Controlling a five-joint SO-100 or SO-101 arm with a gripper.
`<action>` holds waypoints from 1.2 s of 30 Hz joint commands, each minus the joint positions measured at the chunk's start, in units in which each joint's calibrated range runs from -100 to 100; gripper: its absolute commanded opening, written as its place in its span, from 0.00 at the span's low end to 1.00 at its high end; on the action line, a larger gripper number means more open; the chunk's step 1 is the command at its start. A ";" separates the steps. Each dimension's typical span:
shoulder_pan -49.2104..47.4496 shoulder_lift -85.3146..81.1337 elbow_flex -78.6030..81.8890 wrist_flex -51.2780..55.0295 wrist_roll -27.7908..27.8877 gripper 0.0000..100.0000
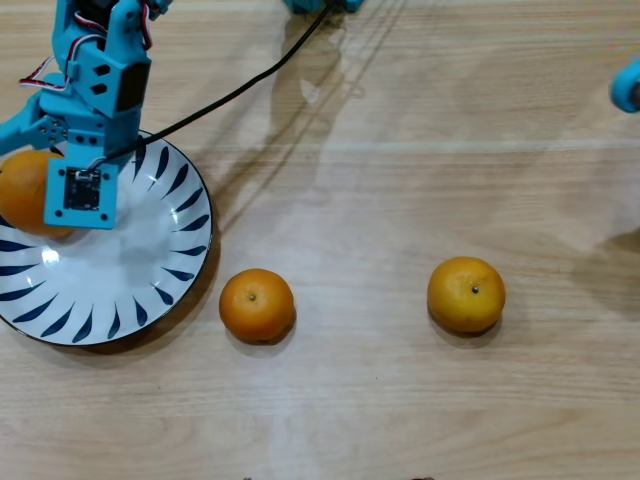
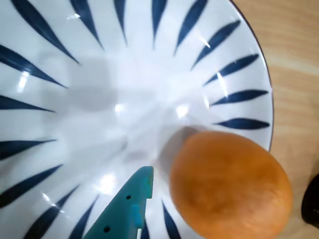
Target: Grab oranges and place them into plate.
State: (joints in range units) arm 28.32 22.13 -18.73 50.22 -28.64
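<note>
The plate [image 1: 150, 290] is white with dark blue strokes and lies at the left in the overhead view. One orange [image 1: 22, 188] lies in it by its left rim, half hidden by my teal arm. My gripper [image 1: 42, 205] hangs over the plate with its jaws spread around this orange. In the wrist view the orange [image 2: 229, 184] rests on the plate [image 2: 124, 74], and one teal finger [image 2: 130, 206] stands a small gap to its left; the other finger is out of view. Two more oranges lie on the table: one [image 1: 257, 305] just right of the plate, one [image 1: 466, 294] further right.
A black cable [image 1: 250, 85] runs from the arm across the wooden table towards the top edge. A teal part [image 1: 628, 85] shows at the right edge.
</note>
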 commanded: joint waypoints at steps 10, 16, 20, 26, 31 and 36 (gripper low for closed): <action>-15.34 -15.79 -3.32 10.94 -2.88 0.03; -25.10 -19.01 -3.23 13.17 -6.02 0.02; -31.07 -19.09 -3.32 12.57 -8.58 0.02; -38.32 -19.85 -3.23 12.57 -12.50 0.02; -44.53 -19.85 -1.24 9.48 -16.06 0.02; -48.57 -20.44 13.43 -11.75 -19.30 0.02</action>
State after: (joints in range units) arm -18.62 5.29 -12.44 52.37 -46.11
